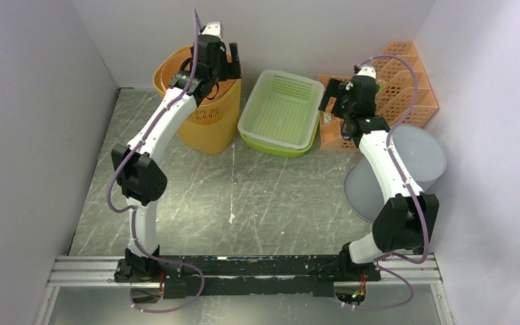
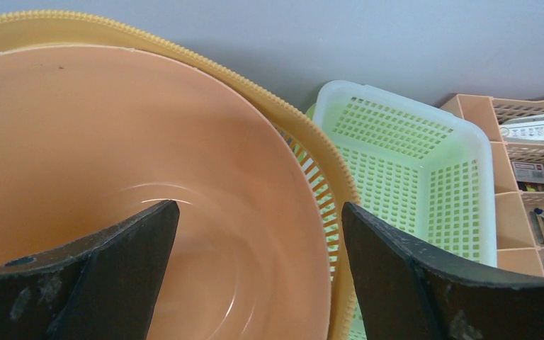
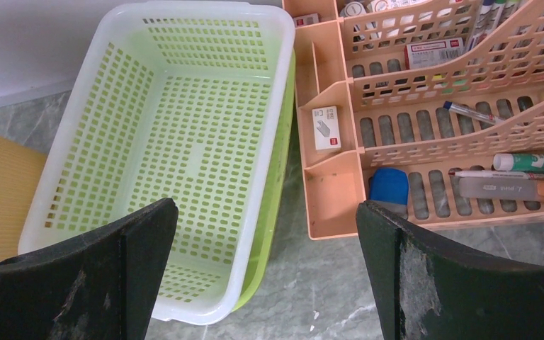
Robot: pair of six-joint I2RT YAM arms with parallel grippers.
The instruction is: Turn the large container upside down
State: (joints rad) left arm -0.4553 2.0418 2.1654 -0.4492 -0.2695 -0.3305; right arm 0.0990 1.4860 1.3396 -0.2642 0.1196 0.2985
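A tall orange slatted basket [image 1: 206, 122] stands upright at the back left. Its toothed rim [image 2: 312, 142] holds a smooth peach tub [image 2: 113, 142] nested inside. My left gripper [image 1: 232, 66] hovers over the basket's right rim, open and empty; in the left wrist view [image 2: 261, 273] its jaws straddle the tub's wall and the basket's rim without touching. My right gripper [image 1: 330, 95] is open and empty at the back right; in the right wrist view [image 3: 265, 273] it hangs above the bare floor between the white basket and the peach organizer.
A white perforated basket [image 1: 281, 108] sits nested in a green one [image 1: 277, 147] at the back centre. A peach desk organizer [image 1: 406, 81] with pens and small boxes stands at the back right. A large grey tub [image 1: 413, 159] sits by the right wall.
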